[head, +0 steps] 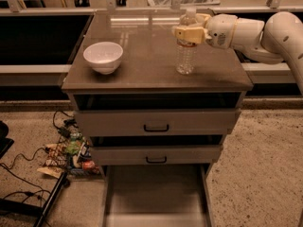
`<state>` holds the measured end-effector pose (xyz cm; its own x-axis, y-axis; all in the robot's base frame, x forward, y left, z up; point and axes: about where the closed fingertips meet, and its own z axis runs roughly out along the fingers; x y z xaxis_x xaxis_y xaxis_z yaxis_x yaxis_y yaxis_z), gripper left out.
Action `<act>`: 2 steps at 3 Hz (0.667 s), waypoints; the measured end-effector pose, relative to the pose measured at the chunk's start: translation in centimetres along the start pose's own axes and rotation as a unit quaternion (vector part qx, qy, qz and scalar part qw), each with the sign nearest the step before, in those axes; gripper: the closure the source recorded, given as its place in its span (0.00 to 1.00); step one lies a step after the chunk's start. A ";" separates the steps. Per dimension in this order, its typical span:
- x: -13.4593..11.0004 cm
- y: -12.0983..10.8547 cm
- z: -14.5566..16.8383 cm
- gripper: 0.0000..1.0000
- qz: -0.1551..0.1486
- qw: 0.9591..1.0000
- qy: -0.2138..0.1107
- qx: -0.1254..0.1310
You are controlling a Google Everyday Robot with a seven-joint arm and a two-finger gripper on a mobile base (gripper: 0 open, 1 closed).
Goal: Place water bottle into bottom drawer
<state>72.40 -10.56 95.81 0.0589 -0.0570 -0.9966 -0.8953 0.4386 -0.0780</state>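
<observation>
The water bottle (185, 56), clear with a white cap, stands upright on the right part of the cabinet top (142, 70). My gripper (190, 31) reaches in from the right at the height of the bottle's label band. It is closing, with one yellowish finger (187, 34) across the front of the bottle and the other behind it. The bottom drawer (156, 193) is pulled out at floor level, and its flat grey floor holds nothing.
A white bowl (103, 56) sits on the left of the cabinet top. The two upper drawers (156, 123) with black handles stand slightly ajar. Cables and colourful packets (68, 152) lie on the floor to the left of the cabinet. A dark shelf runs behind.
</observation>
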 end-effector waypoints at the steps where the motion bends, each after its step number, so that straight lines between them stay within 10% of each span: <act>1: 0.0 0.1 0.3 1.00 0.000 1.000 0.000 -0.002; 2: -0.4 0.1 0.3 1.00 0.000 1.000 -0.005 -0.002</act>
<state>72.40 -10.17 96.20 0.0635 -0.0487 -0.9968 -0.8969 0.4351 -0.0784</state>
